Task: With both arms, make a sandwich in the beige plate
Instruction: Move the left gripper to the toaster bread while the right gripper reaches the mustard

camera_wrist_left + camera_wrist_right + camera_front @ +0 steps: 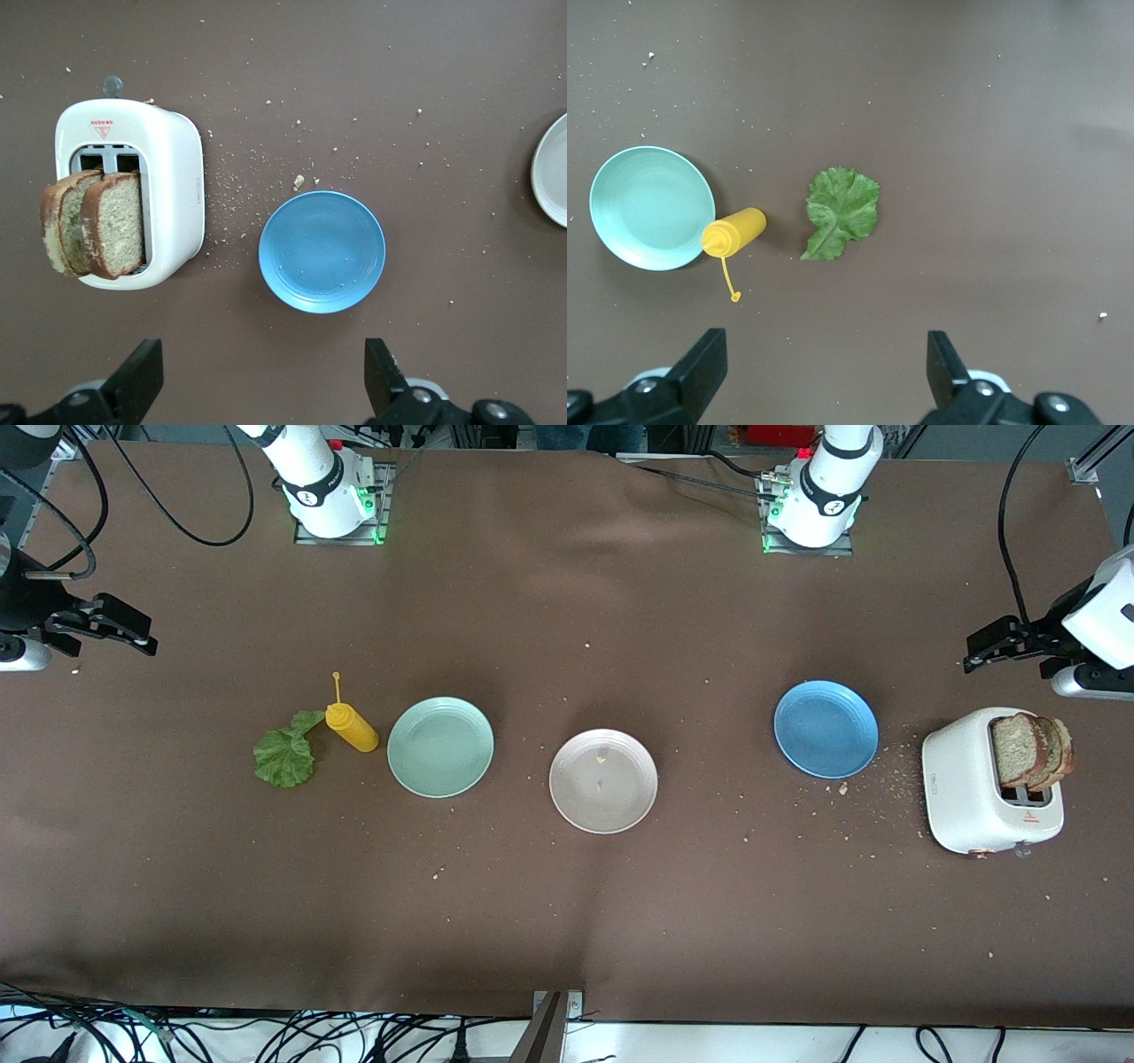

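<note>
The beige plate point(620, 802) lies in the middle of the table with a few crumbs on it; its edge also shows in the left wrist view point(554, 168). Two brown toast slices point(1032, 751) point(93, 226) stand up out of a white toaster point(974, 806) point(173, 177) at the left arm's end. A green lettuce leaf point(285, 755) point(842, 212) lies flat at the right arm's end. My left gripper point(972, 651) point(262, 354) hangs open and empty above the table near the toaster. My right gripper point(146, 638) point(824, 343) hangs open and empty above the table near the lettuce.
A yellow squeeze bottle point(352, 726) point(733, 232) lies on its side between the lettuce and a mint green plate point(440, 746) point(651, 208). A blue plate point(826, 729) point(322, 252) sits between the beige plate and the toaster. Crumbs are scattered around the toaster.
</note>
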Motion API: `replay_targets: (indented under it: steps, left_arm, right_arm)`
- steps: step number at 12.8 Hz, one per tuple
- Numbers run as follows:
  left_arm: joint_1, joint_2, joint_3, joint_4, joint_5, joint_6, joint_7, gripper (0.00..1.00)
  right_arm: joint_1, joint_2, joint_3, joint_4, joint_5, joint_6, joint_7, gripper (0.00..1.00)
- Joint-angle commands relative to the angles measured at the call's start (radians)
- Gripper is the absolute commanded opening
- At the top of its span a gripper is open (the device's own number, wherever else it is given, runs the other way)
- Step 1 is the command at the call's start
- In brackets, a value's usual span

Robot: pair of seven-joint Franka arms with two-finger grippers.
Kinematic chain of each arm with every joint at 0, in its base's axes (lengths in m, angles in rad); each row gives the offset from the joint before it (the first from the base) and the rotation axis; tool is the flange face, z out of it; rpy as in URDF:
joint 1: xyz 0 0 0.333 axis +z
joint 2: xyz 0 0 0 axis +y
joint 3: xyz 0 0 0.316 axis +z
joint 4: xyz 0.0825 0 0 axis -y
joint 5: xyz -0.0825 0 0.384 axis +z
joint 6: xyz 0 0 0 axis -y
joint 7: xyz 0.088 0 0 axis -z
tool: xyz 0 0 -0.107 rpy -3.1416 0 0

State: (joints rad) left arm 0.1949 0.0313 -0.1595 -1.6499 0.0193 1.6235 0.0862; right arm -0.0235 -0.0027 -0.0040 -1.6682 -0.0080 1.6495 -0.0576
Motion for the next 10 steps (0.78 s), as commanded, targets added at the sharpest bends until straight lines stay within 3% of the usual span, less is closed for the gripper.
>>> replay_targets:
  steps: [1, 6, 10]
  left_arm:
    - [0.004, -0.002, -0.002, 0.012, -0.012, -0.021, 0.001, 1.00]
    - [0.014, 0.010, 0.003, 0.010, -0.001, -0.011, 0.015, 1.00]
    - [0.105, 0.110, 0.008, 0.005, 0.005, 0.061, 0.073, 1.00]
  right_arm:
    - [0.000, 0.016, 0.004, 0.008, 0.014, -0.025, -0.004, 1.00]
    - [0.002, 0.035, 0.006, 0.010, 0.016, -0.051, -0.016, 1.00]
    - [0.004, 0.036, 0.004, 0.010, 0.019, -0.050, -0.021, 1.00]
